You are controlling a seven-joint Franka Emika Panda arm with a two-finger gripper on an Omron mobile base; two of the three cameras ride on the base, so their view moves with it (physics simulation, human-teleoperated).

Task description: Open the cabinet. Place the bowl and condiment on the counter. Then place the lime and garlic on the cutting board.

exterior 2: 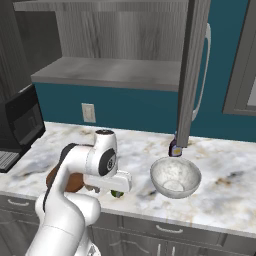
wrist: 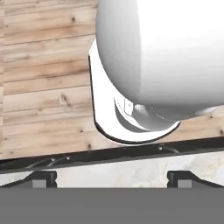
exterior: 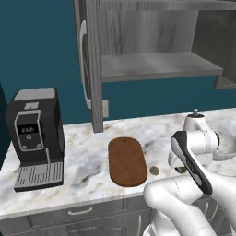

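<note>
Grey wood-grain cabinet (exterior: 152,46) doors are standing open above the counter (exterior 2: 225,175). The pincer (wrist: 111,178) is hanging low with its fingertips (wrist: 41,177) spread wide apart, gripping nothing. Just beside it the lime (exterior 2: 117,193) is lying, with the garlic (exterior: 154,170) and cutting board (exterior: 126,161) near. The bowl (exterior 2: 175,177) and condiment (exterior 2: 174,148) are sitting farther off.

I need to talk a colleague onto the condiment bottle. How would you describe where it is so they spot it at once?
Start at the open cabinet and follow its right-hand door down to the marble counter. The condiment stands at the foot of that door, just behind the big marbled bowl. It is the small, dark, narrow-necked upright thing there, far smaller than the bowl.
</note>
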